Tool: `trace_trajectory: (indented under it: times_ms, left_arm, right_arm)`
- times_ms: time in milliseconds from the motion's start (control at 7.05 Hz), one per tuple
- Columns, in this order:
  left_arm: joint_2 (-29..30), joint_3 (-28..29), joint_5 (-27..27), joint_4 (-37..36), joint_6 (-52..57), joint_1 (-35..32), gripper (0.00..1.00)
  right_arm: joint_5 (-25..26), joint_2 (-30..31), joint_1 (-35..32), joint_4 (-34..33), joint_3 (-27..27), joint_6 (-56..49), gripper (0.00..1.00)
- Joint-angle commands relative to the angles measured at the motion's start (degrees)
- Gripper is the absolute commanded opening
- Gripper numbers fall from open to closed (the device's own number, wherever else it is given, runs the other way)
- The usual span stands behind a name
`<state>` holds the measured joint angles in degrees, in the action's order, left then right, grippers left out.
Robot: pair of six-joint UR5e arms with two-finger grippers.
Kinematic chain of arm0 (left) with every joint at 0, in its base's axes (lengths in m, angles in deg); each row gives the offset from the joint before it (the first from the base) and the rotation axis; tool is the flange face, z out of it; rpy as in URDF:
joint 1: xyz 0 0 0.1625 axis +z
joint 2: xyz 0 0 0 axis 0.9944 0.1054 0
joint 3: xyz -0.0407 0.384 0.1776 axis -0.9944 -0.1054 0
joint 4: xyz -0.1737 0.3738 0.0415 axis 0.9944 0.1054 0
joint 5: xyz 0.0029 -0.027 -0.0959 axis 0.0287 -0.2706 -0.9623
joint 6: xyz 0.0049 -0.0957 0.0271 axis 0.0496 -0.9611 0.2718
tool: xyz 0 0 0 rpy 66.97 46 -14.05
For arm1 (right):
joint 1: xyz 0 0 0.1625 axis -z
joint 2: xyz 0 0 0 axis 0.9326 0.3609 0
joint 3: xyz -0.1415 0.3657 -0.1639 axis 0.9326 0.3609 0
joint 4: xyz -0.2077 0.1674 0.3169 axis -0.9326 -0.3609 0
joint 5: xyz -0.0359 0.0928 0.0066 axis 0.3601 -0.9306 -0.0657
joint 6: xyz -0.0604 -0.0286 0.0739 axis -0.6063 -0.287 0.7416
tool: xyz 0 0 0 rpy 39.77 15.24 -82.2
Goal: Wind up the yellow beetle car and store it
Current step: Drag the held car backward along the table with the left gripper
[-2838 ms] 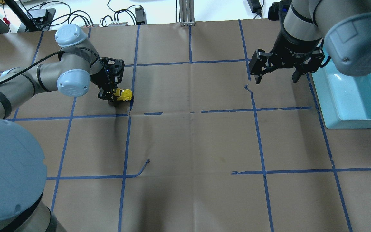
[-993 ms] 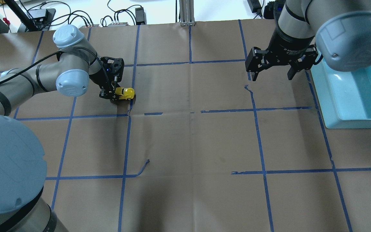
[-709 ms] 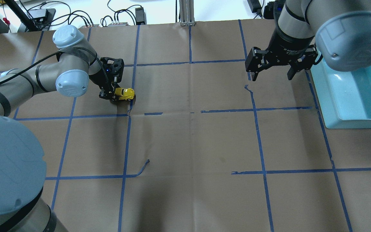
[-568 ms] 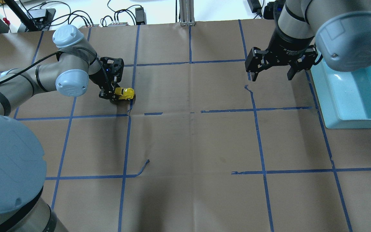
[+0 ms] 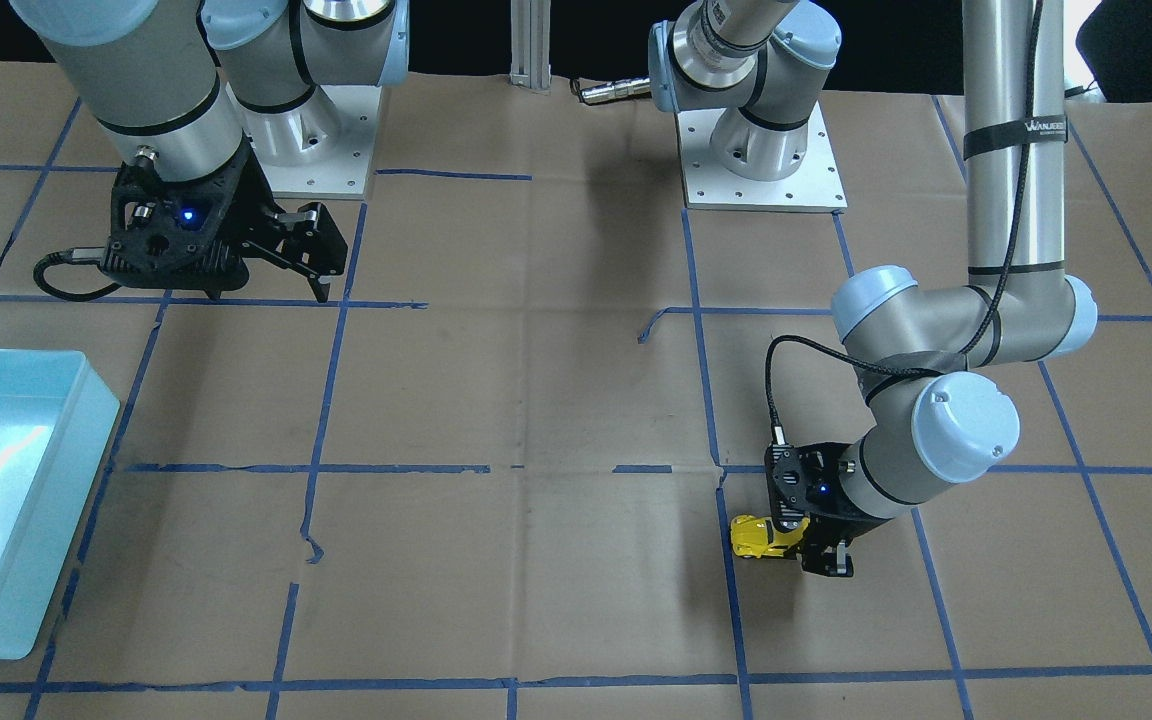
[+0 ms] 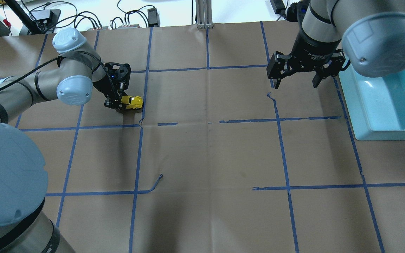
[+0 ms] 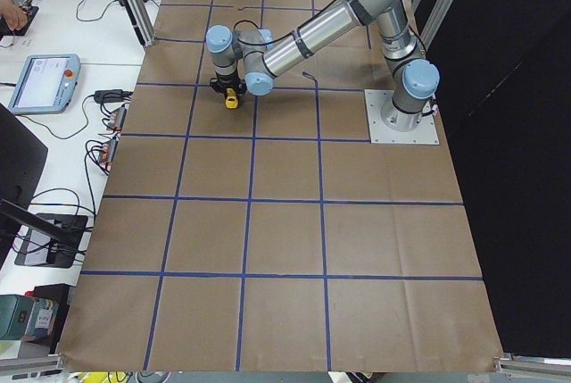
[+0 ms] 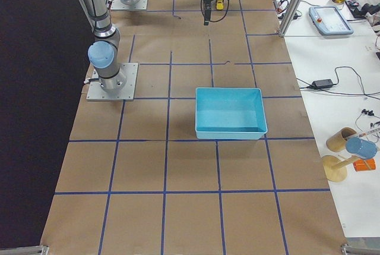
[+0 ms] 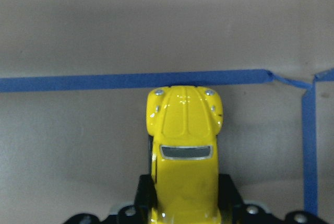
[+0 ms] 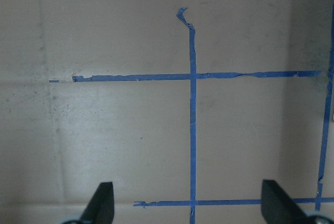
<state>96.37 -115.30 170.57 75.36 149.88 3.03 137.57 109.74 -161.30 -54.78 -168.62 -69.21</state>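
the bin (image 6: 360, 117) stands ready for storing. just beside it the right gripper (image 6: 295, 85) hangs spread, likely to receive. well apart from the bin, the left gripper (image 6: 121, 104) pinches the car (image 6: 132, 102) by its rear, wheels on paper, probably for winding. only the left wrist view shows fingers (image 9: 143, 195) on both flanks.

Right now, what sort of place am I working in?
Most likely a robotics lab test cell: a paper-covered table gridded with blue tape, arms bolted to metal base plates, and a teach pendant on the side bench.
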Motion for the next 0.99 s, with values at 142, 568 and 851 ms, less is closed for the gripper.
trace_trajectory:
  times_ms: [142, 568, 851]
  left_arm:
    - [0.0, -0.1, -0.1, -0.1, 0.1, 0.3, 0.0]
    - [-0.1, -0.2, -0.1, 0.0, 1.5, 1.9, 0.0]
    - [-0.1, -0.4, -0.1, 0.0, 2.9, 2.8, 0.0]
  right_arm:
    - [-0.1, 0.1, 0.0, -0.4, 0.1, 0.3, 1.0]
    - [-0.1, 0.1, -0.1, -0.4, 0.3, 0.4, 1.0]
    - [-1.0, 0.0, -0.2, -0.5, 0.3, 0.5, 1.0]
